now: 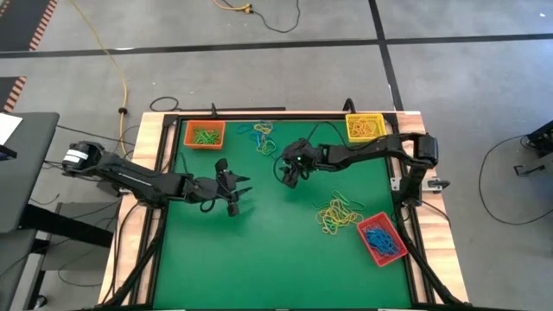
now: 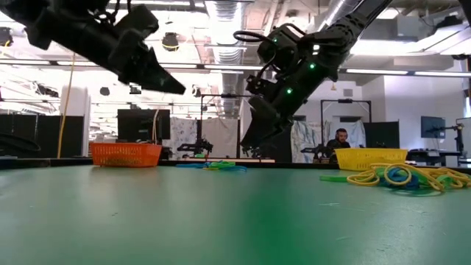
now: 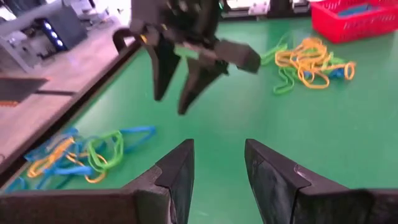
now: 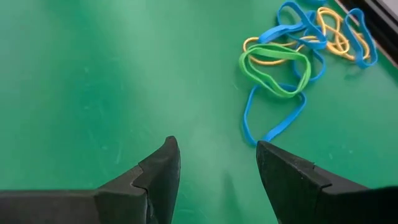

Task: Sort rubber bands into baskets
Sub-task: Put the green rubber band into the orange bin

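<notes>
Rubber bands in yellow, blue and green lie in two loose piles on the green table, one near the far edge point(image 1: 262, 136) and one toward the near right point(image 1: 339, 214). The orange basket point(image 1: 205, 134) holds green bands, the yellow basket point(image 1: 364, 126) yellow ones, the red basket point(image 1: 381, 238) blue ones. My right gripper point(image 1: 286, 176) hangs open above the table just near of the far pile point(image 4: 292, 56), nothing between its fingers. My left gripper point(image 1: 244, 187) is open and raised left of centre, pointing at the right gripper point(image 3: 186, 81).
The orange and yellow baskets stand at the table's far corners, and the red basket sits tilted at the near right. Bare green surface fills the near left half. The table's wooden rim point(image 1: 147, 173) runs along the sides.
</notes>
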